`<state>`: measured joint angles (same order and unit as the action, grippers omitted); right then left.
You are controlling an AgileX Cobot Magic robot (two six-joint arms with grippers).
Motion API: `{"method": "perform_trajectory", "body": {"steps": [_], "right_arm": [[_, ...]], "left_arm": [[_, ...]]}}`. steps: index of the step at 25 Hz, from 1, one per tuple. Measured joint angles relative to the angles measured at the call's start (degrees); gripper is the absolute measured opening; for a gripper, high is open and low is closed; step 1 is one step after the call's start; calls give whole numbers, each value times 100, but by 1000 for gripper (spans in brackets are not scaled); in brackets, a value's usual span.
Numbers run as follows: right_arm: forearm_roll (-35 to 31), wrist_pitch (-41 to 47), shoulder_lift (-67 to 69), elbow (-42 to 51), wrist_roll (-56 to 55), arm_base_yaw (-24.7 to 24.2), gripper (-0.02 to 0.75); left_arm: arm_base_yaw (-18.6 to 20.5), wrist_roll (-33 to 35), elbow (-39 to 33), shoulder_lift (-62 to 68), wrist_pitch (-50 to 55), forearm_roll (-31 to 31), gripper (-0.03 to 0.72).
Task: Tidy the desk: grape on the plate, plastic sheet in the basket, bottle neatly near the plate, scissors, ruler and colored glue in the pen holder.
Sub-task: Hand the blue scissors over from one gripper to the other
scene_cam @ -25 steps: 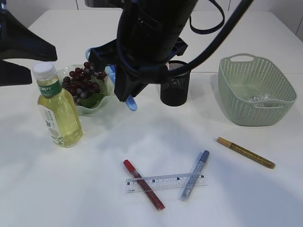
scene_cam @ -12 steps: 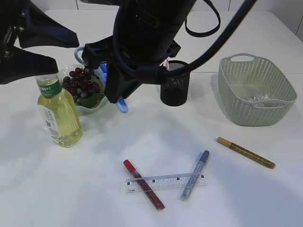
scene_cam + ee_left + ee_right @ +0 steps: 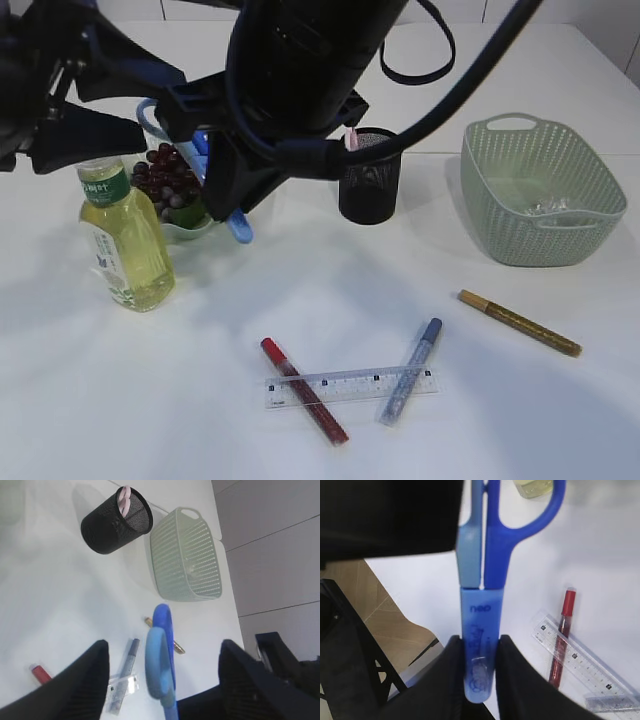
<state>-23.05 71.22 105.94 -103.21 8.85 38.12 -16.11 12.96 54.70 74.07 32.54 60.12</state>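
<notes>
The right gripper point(image 3: 479, 652) pinches blue sheathed scissors point(image 3: 485, 555) left of the pen holder point(image 3: 368, 178). The left gripper point(image 3: 162, 680) gapes empty around the handles; a mistimed handover could drop them.

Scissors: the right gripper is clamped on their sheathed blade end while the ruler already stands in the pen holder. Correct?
Not quite. The ruler lies flat on the table; exterior view shows it. The right gripper does clamp the scissors.

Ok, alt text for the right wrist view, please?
The right gripper clamps the sheathed blades of blue scissors, handles pointing away, above a white table. Below lie a red glue pen and a clear ruler.
</notes>
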Motion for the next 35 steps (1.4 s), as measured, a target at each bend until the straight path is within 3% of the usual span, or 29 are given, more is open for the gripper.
{"method": "perform_trajectory", "body": {"steps": [9,35], "right_arm": [[-143,0,0,0,47,0,162],[-209,0,0,0,30,-88,162]], "left_arm": [[0,417,216,388,-34,393,498],[-24,497,290,472,-14,438,476]]}}
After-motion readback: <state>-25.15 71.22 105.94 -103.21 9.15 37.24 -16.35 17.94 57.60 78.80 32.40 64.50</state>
